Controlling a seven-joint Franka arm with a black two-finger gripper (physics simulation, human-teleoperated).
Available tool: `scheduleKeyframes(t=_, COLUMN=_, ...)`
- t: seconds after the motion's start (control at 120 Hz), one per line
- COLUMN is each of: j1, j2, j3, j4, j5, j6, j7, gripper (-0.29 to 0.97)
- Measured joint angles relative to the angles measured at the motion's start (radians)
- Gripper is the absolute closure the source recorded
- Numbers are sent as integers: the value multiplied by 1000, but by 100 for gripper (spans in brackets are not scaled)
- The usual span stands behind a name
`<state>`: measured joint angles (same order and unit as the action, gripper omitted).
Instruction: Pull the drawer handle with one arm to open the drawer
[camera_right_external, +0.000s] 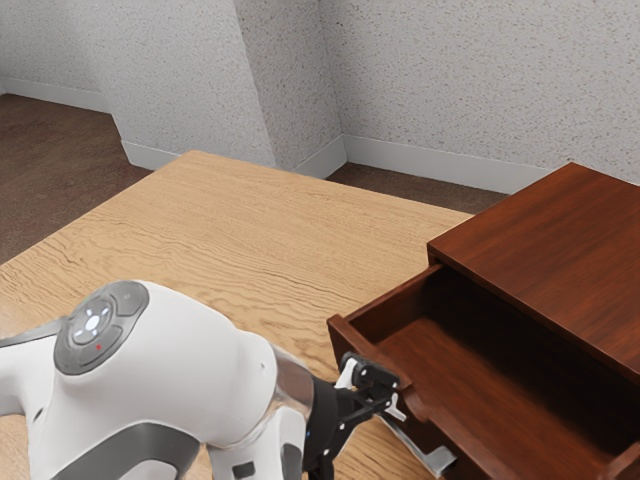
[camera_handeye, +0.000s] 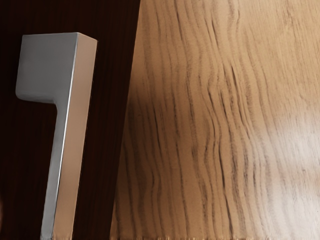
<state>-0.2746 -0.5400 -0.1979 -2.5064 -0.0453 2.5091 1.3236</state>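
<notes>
While my gripper (camera_right_external: 384, 392) sits low against the outer face of the drawer (camera_right_external: 480, 385), right by the silver handle (camera_right_external: 421, 447), I cannot tell from the exterior view whether the claw is spread or pinching the bar. The drawer stands well out of the dark wooden cabinet (camera_right_external: 560, 250), its bare inside showing, at the exterior view's right on the light wooden table (camera_right_external: 230, 230). From the wrist camera, the handle (camera_handeye: 65, 150) runs along the dark drawer front (camera_handeye: 112, 75), with the table's grain (camera_handeye: 225, 125) beside it.
</notes>
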Motion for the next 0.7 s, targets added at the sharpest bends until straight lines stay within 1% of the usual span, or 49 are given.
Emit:
scheduleKeyframes(t=0.433, j1=0, j2=-67, j3=-21, j4=-57, j5=-11, j6=0, j7=-27, gripper=0)
scheduleKeyframes(t=0.608, j1=0, j2=-100, j3=-29, j4=-75, j5=-17, j6=-3, j7=-39, gripper=2)
scheduleKeyframes(t=0.7, j1=0, j2=-114, j3=-31, j4=-90, j5=-16, j6=-5, j7=-45, gripper=0)
